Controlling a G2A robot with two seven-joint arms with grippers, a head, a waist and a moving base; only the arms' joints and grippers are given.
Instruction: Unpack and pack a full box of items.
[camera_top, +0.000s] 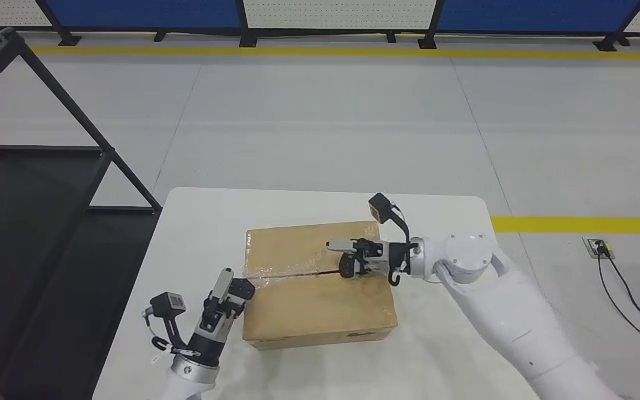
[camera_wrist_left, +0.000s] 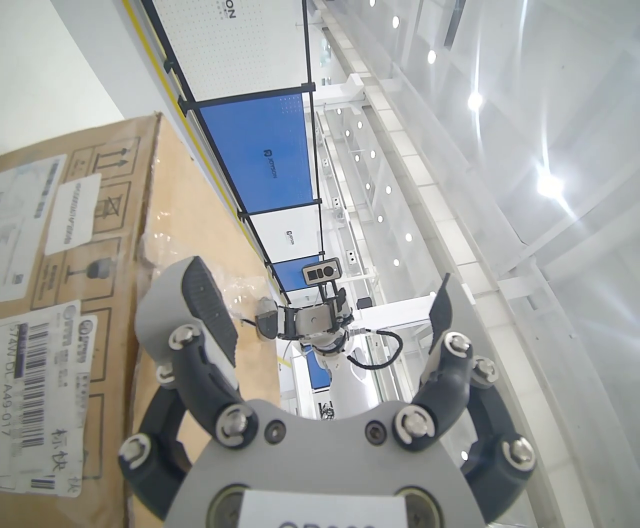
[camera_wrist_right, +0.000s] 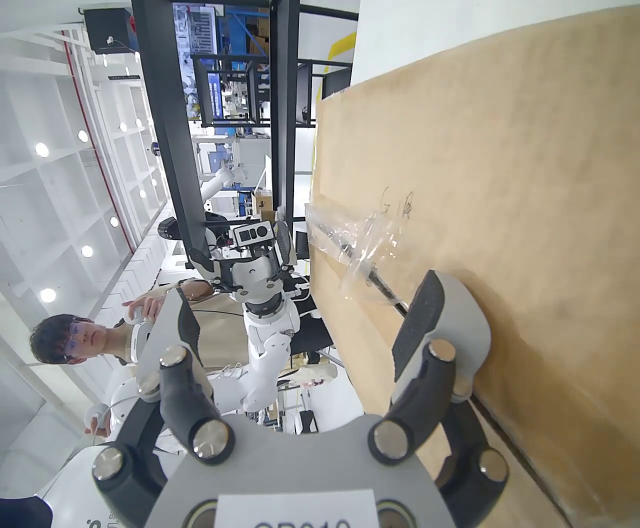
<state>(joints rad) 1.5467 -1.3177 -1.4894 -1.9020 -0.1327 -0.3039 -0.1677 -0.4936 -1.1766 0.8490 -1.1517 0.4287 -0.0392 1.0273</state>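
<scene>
My table (camera_top: 200, 215) stands in a robotics test hall, I'd say: yellow tape lines (camera_top: 300, 50) on a pale floor (camera_top: 350, 110), blue partition panels (camera_top: 140, 12) (white pegboard ones (camera_wrist_left: 225, 55) between), black metal frame (camera_wrist_right: 171, 125), bright ceiling lamps (camera_wrist_left: 548, 186).

Pale grey floor (camera_top: 330, 110). A yellow line (camera_top: 330, 50) runs along the far side in front of blue partition panels (camera_top: 140, 12) on black feet. Short yellow stripe (camera_top: 570, 224) right of the white bench (camera_top: 200, 230). Black metal rack (camera_top: 60, 150) at left. Floor socket (camera_top: 597, 247) with cable far right. Bright ceiling spotlights (camera_wrist_left: 547, 186).
</scene>
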